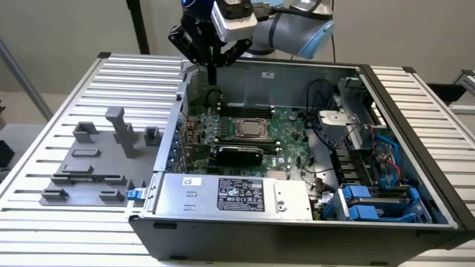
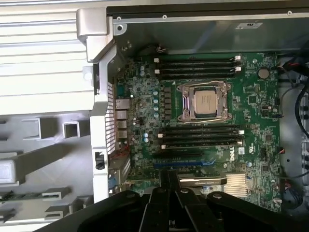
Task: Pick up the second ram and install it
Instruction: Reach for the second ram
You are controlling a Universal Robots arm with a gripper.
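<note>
Arm reaching down from above, the black two-finger gripper (image 1: pixel 212 78) hangs over the far corner of the open dark-grey computer case (image 1: pixel 297 233), on the exterior view's left, well above the green motherboard (image 2: pixel 251 96). Its fingers (image 2: pixel 157 208) look pressed together, and I see nothing between them. The thin green stick of the second ram (image 2: pixel 21 195) lies on the grey plastic fixture (image 1: pixel 89 167) outside the case wall. The frame edge cuts it off, and I can't make out its chips. Everything sits on a slatted aluminium table (image 1: pixel 44 222) before a plain beige wall (image 1: pixel 67 22).
</note>
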